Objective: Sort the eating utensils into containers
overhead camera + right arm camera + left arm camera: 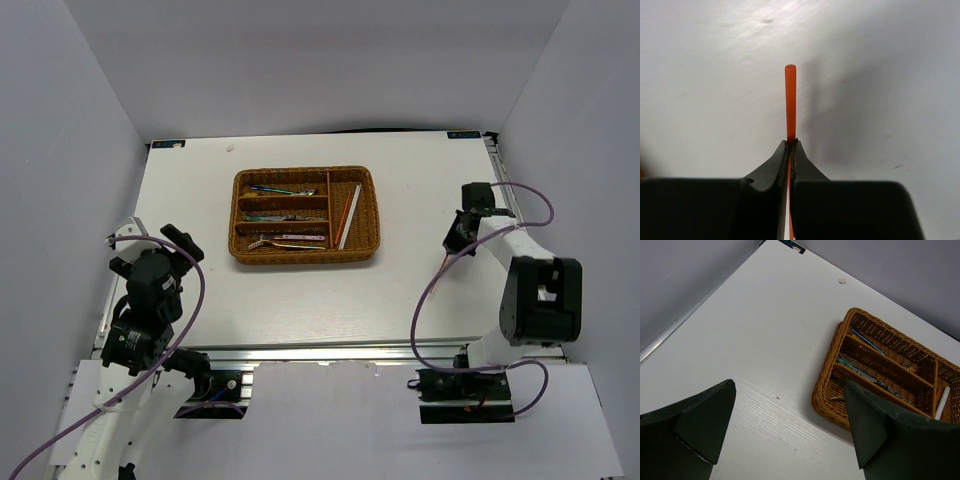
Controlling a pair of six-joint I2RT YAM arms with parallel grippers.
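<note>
1. The right gripper [791,143] is closed tight on a single orange chopstick [790,100]. The two fingers are pressed against it from either side.
2. The chopstick runs straight out past the fingertips, and its blunt end hangs over the bare white table [700,75]. Whether it touches the table I cannot tell.
3. From above, the right gripper [459,236] sits near the table's right edge, well apart from the wicker tray [303,170].
4. The tray lies flat around the middle of the table [420,180], a little left of centre.
5. Its upright slot at the right end holds an orange and a white chopstick [345,215] side by side.
6. The three long slots hold the rest of the cutlery [285,240], too small to name piece by piece.
7. The left gripper [790,412] is spread wide with nothing between its fingers [705,420]. It is raised over the table's near-left part and faces the tray [825,385], which is well clear of it.
</note>
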